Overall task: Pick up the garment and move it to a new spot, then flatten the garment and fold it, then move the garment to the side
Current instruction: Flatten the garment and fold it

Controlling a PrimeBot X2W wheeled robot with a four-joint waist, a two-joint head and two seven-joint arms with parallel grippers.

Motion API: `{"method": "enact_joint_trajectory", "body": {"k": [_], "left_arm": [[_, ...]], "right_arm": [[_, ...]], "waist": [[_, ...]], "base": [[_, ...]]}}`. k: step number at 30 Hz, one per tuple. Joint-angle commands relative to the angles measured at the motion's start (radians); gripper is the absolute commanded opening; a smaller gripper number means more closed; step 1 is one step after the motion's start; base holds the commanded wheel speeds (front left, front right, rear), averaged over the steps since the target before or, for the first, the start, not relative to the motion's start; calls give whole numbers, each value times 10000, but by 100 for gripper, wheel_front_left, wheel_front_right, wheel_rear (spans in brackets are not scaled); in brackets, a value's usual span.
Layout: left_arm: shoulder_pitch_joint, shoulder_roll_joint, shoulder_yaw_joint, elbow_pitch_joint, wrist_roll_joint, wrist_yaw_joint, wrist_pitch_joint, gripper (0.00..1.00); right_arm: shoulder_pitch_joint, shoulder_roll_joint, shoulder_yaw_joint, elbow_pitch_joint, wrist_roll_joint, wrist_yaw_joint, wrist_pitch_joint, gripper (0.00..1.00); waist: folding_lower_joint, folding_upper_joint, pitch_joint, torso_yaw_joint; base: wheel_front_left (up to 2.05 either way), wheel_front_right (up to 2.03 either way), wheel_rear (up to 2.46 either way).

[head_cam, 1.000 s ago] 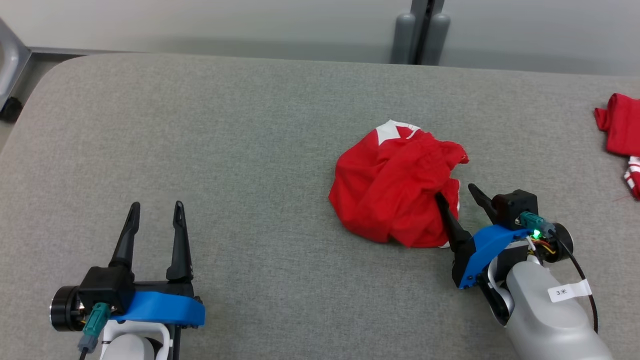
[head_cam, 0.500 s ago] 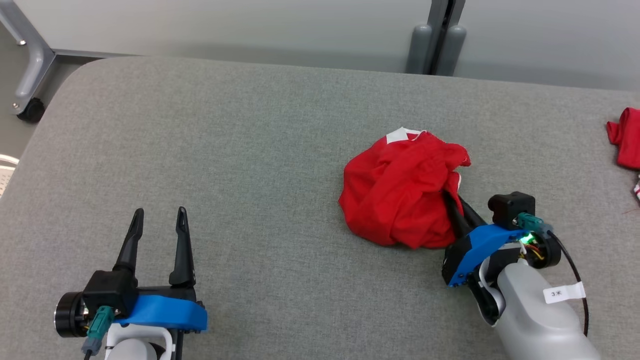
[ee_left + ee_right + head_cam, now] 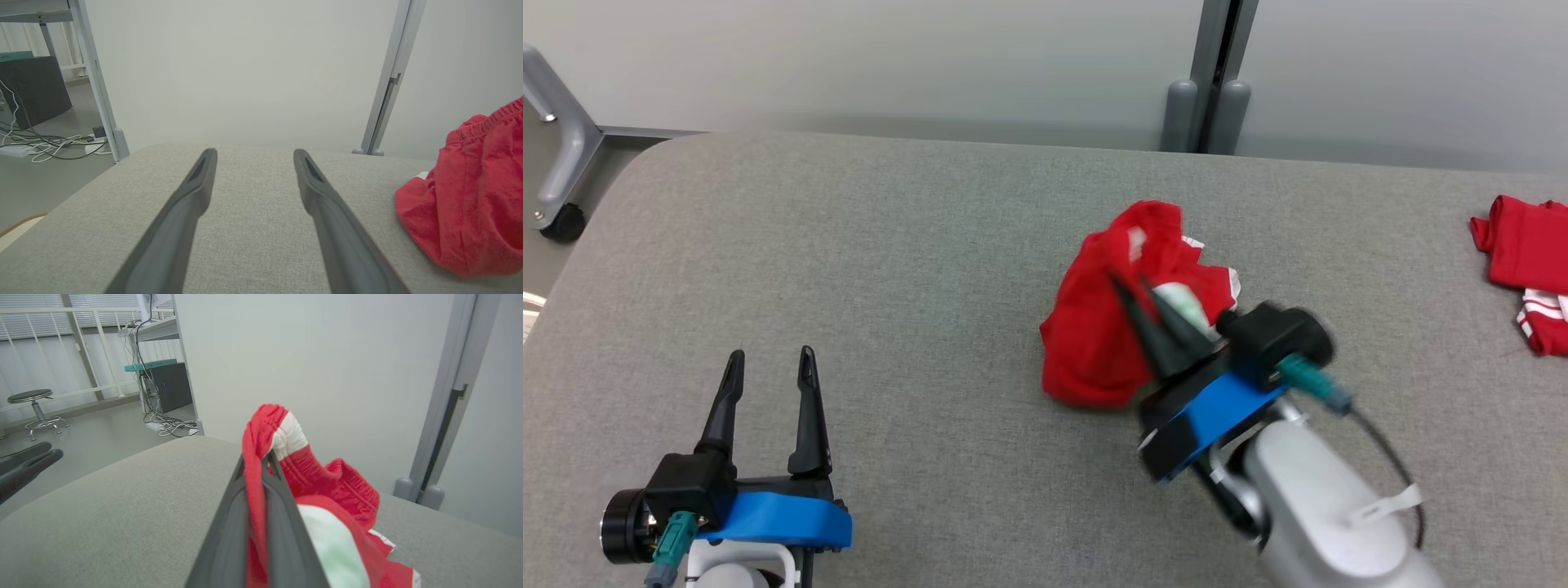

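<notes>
The garment (image 3: 1094, 327) is a crumpled red piece with white trim, right of centre on the grey padded table (image 3: 890, 269). My right gripper (image 3: 1129, 287) is shut on a fold of it, and the cloth hangs up off the table from the fingers. In the right wrist view the red and white cloth (image 3: 282, 437) is pinched between the closed right gripper (image 3: 255, 461). My left gripper (image 3: 768, 367) stands open and empty near the front left. The left wrist view has the open left gripper (image 3: 251, 155) over bare table, with the garment (image 3: 470, 204) at the right edge.
Another red and white cloth pile (image 3: 1523, 253) lies at the table's far right edge. A grey post (image 3: 1207, 82) stands behind the table against the wall. A caster leg (image 3: 560, 163) is on the floor at the far left.
My right gripper shut on the garment's near edge, then rose and moved left, pulling the cloth up with it. The left gripper stayed open. The head camera shifted a little.
</notes>
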Motion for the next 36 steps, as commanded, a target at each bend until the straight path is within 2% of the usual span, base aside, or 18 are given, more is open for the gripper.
{"method": "enact_joint_trajectory", "body": {"k": [1,4,5,7,13,14,15,16,17,21,25,32,36], "left_arm": [[30,-21,51,-67,26,-37,-43,100],[79,-37,31,-94,1,-24,-43,100],[79,-37,31,-94,1,-24,-43,100],[63,-41,-5,-62,-30,-36,-43,100],[57,-59,-107,11,-133,30,-43,100],[54,-60,-113,32,-143,47,-41,100],[57,-62,-110,58,-144,62,-43,100],[58,-62,-102,65,-160,72,-43,100],[62,-66,-93,75,-174,83,-43,100],[208,-70,57,2,-201,195,-43,100],[281,-71,130,-46,-169,233,-43,100],[444,-67,319,-213,-119,262,-43,100],[434,-70,407,-273,-74,223,-43,100]], "right_arm": [[193,58,628,-217,8,1,-3,0],[336,106,2155,-290,200,1,-3,0],[336,106,2155,-290,200,1,-3,0],[366,115,3119,-219,354,1,-5,0],[588,107,5785,78,1348,1,-5,0],[580,106,6220,233,1438,3,-3,6],[557,112,6539,352,1565,1,-6,66],[526,114,6685,391,1712,1,-8,100],[509,114,6738,397,1852,1,-8,100],[402,109,6271,409,1973,1,-5,100],[711,76,5283,-7,1754,1,-4,100],[1386,-907,2554,-1104,954,1,-4,100],[1644,-1490,1125,-971,480,1,-4,100]], "waist": [[1,0,-11,55],[1,0,9,185],[1,0,9,185],[1,0,39,304],[1,0,72,590],[1,0,72,618],[1,0,66,632],[1,0,60,632],[1,0,53,621],[1,0,-12,379],[1,0,-137,96],[1,0,-213,-286],[1,0,-163,-376]], "base": [[0,0,0],[0,0,0],[0,0,0],[0,0,0],[0,0,0],[0,0,0],[0,0,0],[0,0,0],[0,0,0],[0,0,0],[0,0,0],[0,0,0],[0,0,0]]}}
